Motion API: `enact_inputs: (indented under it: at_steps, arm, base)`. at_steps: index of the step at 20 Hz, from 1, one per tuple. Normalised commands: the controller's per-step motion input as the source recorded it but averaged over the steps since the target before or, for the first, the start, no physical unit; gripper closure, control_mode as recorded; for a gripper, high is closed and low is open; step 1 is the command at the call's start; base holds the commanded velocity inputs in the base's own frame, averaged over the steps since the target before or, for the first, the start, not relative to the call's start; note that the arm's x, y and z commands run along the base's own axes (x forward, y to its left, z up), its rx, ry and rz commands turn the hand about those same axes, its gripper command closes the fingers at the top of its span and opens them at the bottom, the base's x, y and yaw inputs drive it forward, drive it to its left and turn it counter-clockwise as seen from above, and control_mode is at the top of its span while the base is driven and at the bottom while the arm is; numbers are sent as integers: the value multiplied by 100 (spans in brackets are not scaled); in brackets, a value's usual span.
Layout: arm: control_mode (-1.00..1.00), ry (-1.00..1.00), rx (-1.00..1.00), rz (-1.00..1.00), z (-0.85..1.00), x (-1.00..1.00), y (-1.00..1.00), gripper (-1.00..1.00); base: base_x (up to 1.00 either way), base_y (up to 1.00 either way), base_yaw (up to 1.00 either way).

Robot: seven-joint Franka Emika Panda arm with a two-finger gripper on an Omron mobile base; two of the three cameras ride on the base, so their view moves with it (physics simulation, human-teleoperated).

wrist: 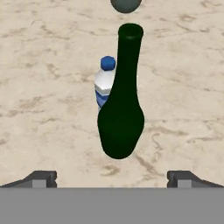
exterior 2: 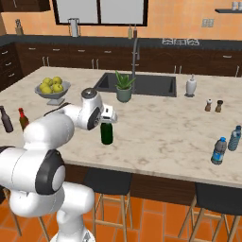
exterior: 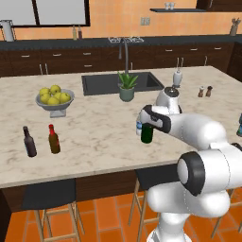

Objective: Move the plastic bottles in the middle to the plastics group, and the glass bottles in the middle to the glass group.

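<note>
Left base view: green glass bottle [exterior: 147, 133] stands mid-frame on the marble bench [exterior: 94, 127], its neck lost behind the white arm; a plastic bottle [exterior: 139, 126] peeks out just left of it, touching or nearly so. Glass group [exterior: 41, 140], two small dark bottles, sits at the left of the frame, well apart.

Right base view: end effector [exterior 2: 108, 118] hangs over the green bottle's top, left of centre. Two more water bottles [exterior 2: 226, 144], likely the plastics group, stand at the right edge. Neck and finger spread are masked by the wrist.

Hand view: finger tips [wrist: 40, 178] sit wide apart at the bottom corners, spread and gripping nothing; the green bottle fills the centre with the blue-capped plastic bottle directly behind it.

Risk: a descent onto the tall thin neck could tip the bottle, or knock its close neighbour over.

Unclear: whether the two bottles touch; a dark round object at the top edge is cut off.
</note>
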Motion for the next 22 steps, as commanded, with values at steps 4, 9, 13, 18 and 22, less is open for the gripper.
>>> enact_inputs:
  at_steps: [4,9,13,18,22]
  arm:
    - [-100,0,1,0,-10,33,-1,-100]
    - [-100,0,0,0,-17,32,0,-100]
    - [-100,0,0,0,-18,13,0,-100]
    - [-100,0,0,0,-33,12,0,-100]
    - [-100,0,0,0,-24,15,0,-100]
  base:
    - [0,0,0]
    - [0,0,0]
    - [0,0,0]
    - [0,0,0]
    - [0,0,0]
